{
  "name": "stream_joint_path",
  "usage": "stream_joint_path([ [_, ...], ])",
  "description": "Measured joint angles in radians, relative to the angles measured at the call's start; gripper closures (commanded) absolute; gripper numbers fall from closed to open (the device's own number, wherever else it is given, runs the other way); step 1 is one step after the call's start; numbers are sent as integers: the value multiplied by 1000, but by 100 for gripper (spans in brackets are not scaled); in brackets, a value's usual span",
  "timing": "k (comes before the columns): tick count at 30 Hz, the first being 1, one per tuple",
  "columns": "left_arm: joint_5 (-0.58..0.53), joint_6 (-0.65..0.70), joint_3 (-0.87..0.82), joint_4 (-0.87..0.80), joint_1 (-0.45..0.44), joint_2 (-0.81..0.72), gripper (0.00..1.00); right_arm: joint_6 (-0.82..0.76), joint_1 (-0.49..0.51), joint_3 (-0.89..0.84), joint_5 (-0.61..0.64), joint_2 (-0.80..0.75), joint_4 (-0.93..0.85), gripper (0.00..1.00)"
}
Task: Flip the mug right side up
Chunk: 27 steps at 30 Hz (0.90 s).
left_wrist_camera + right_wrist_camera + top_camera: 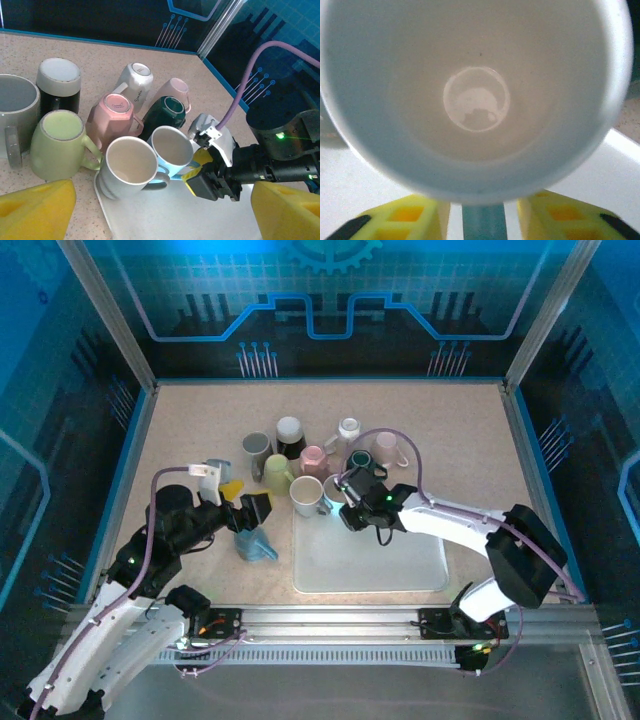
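Right fingers (410,220) opening around the handle (481,222) of the light-blue mug (172,146). The mug sits just ahead of them, mouth up and upright, on the tray (165,217), just beside a white mug (131,165). Left fingers (35,207) wide, holding nothing.

Judgement: back the fingers away from the handle. Avoid nudging the neighbouring mug.

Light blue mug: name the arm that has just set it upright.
Right. Its gripper is at the light blue mug, with the handle between its fingers in the right wrist view. The left gripper is open and off to the side, away from that mug.
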Motion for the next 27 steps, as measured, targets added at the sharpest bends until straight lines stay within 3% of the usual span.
stream_joint_path([
  [7,-50,-18,5,-23,0,46,7,2,0,-11,23,-120,-3,47],
  [13,-108,-97,151,-159,0,292,2,-12,0,-11,36,-251,-6,46],
  [22,-193,-430,464,-384,15,703,1,59,9,-6,121,-360,-43,50],
  [27,-188,-589,527,-426,50,844,1,71,9,-9,149,-449,-41,50],
])
